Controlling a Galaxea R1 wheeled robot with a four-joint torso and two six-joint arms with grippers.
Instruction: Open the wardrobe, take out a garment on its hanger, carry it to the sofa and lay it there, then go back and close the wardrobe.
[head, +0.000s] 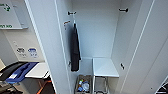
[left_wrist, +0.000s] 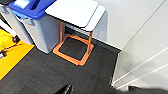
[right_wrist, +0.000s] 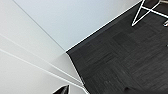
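At the far left of the head view, a grey bin with a bright blue lid (head: 18, 72) stands low beside a small white tabletop on an orange tubular frame (head: 37, 70), both against a pale wall carrying small printed labels (head: 26, 52). In the left wrist view the same blue-lidded bin (left_wrist: 32, 17) and white tabletop (left_wrist: 75, 11) stand on dark grey carpet tiles (left_wrist: 50, 72), with the orange frame forming a square loop on the floor and a strip of yellow flooring (left_wrist: 11, 57) beside the bin. Next comes the tall white wardrobe (head: 97, 32), with both full-height doors swung wide; its left door (head: 43, 45) runs slanting down the picture and its right door (head: 150, 50) fills the right side. Inside, black hooks (head: 71, 12) sit high on the side walls, and a long black garment (head: 74, 48) hangs from the left side, reaching down toward a white inner shelf block (head: 105, 67). Beneath are a basket and a metal frame, the basket holding small items too blurred to name. The white shirt and its hanger cannot be made out among what hangs in the wardrobe. In the right wrist view a white door panel (right_wrist: 27, 57) meets the dark carpet, with a white wire frame (right_wrist: 150, 11) standing well apart. Both arms' fingers are spread.
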